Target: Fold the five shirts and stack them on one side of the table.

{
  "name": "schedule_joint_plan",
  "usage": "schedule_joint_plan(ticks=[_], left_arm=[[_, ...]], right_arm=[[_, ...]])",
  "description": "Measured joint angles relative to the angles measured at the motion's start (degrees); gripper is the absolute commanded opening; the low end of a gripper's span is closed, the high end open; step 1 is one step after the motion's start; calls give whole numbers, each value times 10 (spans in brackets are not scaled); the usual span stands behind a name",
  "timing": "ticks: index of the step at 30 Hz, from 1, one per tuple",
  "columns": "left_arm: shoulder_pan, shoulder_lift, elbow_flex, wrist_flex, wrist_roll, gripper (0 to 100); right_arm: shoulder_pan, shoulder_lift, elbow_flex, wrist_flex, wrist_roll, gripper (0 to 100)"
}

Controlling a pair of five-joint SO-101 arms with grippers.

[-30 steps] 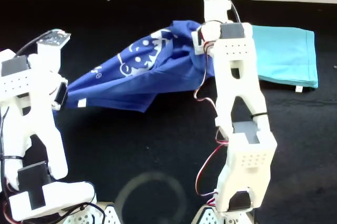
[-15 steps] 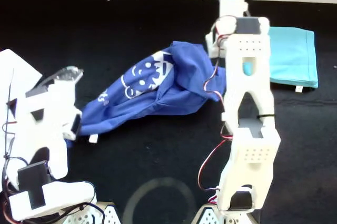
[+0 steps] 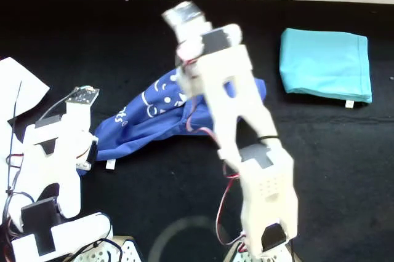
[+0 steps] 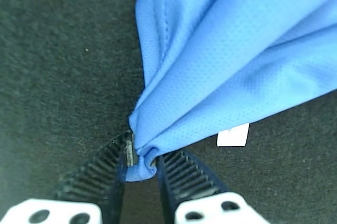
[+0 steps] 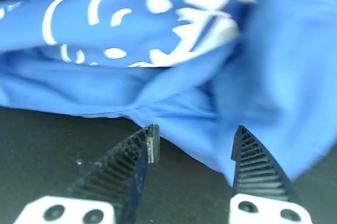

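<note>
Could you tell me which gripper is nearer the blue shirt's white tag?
Left. The left gripper clamps the blue shirt beside the white tag; the right gripper is open farther along it.

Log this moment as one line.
left gripper: shut on blue shirt corner | right gripper: open, at blue shirt | turquoise shirt: folded, lying apart

Left arm (image 3: 58, 151): folded at near left, wrist tipped down.
Left gripper (image 4: 141, 153): pinched tight on shirt (image 4: 221, 66) corner.
Right arm (image 3: 271, 176): stretched far over mid-table, tilted leftward.
Right gripper (image 5: 195, 140): spread wide, clasped nothing.
</note>
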Motion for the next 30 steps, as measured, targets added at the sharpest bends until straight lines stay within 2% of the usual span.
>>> schedule_joint_plan(ticks=[5,11,13,16,22,25,30], left_arm=[[0,0,1,0,0,9],[0,0,1,0,0,9],[0,0,1,0,0,9],[0,0,1,0,0,9],[0,0,1,0,0,9],[0,0,1,0,0,9],[0,0,1,0,0,9]], right_arm=[[-10,65,19,-87,-11,224],[-3,121,20,-116,-28,223],[4,127,20,-126,-28,180],[15,128,20,-138,-28,5],[50,128,11,-143,-28,7],[63,128,-32,-115,-28,7],[65,128,-171,11,-28,6]])
